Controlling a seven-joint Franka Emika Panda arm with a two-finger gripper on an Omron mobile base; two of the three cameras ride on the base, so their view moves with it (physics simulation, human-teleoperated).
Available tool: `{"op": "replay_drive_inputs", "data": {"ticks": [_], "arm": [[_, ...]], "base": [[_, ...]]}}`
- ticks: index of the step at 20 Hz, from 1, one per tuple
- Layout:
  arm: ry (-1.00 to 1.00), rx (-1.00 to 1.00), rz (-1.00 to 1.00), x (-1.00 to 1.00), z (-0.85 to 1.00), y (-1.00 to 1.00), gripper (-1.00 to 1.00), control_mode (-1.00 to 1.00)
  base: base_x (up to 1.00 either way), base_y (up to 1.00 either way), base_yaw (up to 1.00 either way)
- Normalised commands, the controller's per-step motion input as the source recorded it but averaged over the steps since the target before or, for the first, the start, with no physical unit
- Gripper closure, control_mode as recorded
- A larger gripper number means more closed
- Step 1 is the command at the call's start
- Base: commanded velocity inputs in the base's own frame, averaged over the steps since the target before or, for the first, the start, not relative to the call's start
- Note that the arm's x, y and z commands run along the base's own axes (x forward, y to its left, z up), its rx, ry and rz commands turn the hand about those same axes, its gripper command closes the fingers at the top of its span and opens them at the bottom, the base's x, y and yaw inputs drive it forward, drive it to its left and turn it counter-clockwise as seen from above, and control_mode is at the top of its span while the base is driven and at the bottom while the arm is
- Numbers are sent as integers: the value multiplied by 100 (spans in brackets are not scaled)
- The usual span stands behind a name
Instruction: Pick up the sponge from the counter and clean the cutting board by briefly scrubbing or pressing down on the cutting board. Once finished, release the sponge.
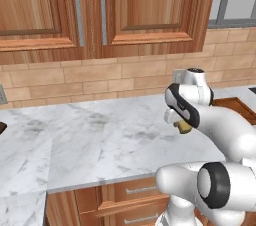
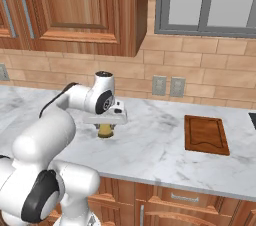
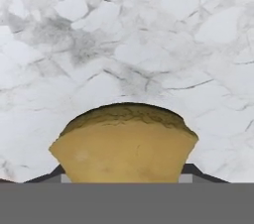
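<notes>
between the jaws sits the sponge; right base view adds the cutting board.

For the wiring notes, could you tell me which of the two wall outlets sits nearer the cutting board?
The right-hand outlet of the pair; its twin lies further left, away from the cutting board.

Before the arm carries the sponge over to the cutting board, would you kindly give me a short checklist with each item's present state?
1. Sponge sits between the tips of the claw: ok.
2. Claw firmly shut on the sponge: ok.
3. Sponge lifted off the counter: cannot tell.
4. Cutting board lies flat with a bare top: ok.
5. Counter stretch between sponge and board free of obstacles: ok.
</notes>
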Motion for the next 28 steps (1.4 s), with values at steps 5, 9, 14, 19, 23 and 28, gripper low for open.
{"op": "replay_drive_inputs", "data": {"ticks": [5, 9, 14, 19, 23, 28], "arm": [[0, 0, 0, -12, -9, -3, 100, -100], [0, 0, 0, 0, 0, 0, 100, 100], [0, 0, 0, 0, 0, 0, 100, 100], [0, 0, 0, 0, 0, 0, 100, 100], [0, 0, 0, 0, 0, 0, 100, 100], [0, 0, 0, 0, 0, 0, 100, 100]], "base": [[0, 0, 0], [-45, -70, 0], [-15, -87, 0], [20, -76, 0], [46, -65, 0], [68, -45, 0]]}}
